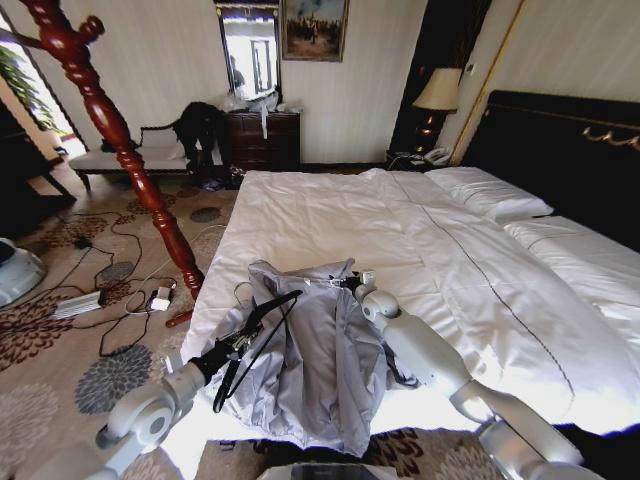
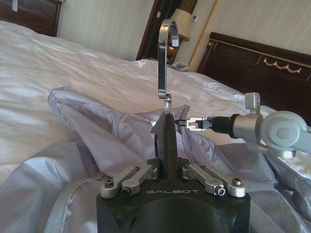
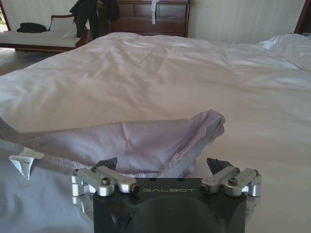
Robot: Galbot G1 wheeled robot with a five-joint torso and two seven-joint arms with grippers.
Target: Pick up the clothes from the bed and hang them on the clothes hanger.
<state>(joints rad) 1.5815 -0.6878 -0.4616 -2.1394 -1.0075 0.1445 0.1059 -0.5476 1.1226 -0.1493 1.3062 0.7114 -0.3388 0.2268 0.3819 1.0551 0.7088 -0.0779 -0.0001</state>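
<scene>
While the bed [image 1: 330,215] with its wrinkled white duvet fills the head view, the crumpled grey jacket [image 1: 320,350] lies at its 6 o'clock edge; red coat stand [image 1: 120,140] at 10, patterned carpet [image 1: 60,340] at 8. Left gripper [image 1: 243,341] pinches the slim black clothes hanger [image 1: 262,325]; right gripper [image 1: 357,282] is at the collar. Left wrist: jaws pressed on the hanger's [image 2: 167,145] neck, silver hook [image 2: 166,58] upright, thin jacket [image 2: 97,141] beneath. Right wrist: jaws spread around the jacket's [image 3: 131,145] edge, wrinkled duvet [image 3: 170,73] beyond.
</scene>
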